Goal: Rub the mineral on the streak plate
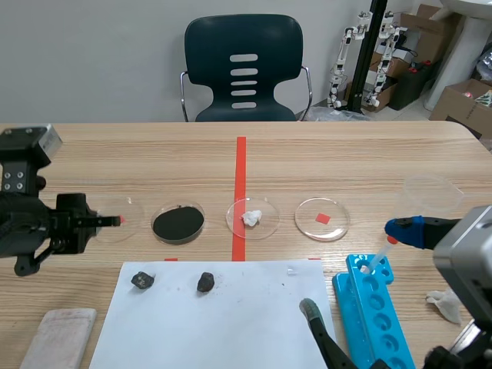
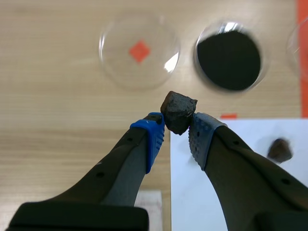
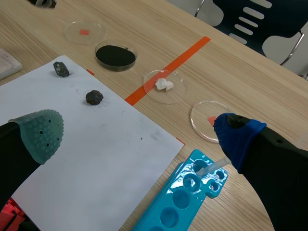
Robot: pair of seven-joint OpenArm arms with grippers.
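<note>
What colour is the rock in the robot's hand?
Dark grey-brown rock; clearest in left wrist view.

Dark grey mineral (image 2: 178, 111), white paper (image 1: 231, 323), black powder (image 1: 178, 223) in a clear dish (image 1: 202, 215), turquoise rack (image 1: 380, 315), blue dotted pad (image 2: 156, 137)

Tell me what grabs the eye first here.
The left gripper pinches a dark rock near the corner of the white sheet. Beyond the sheet, a dish of black powder stands out against the pale wood. A bright blue tray lies right of the sheet, by the open right gripper.
</note>
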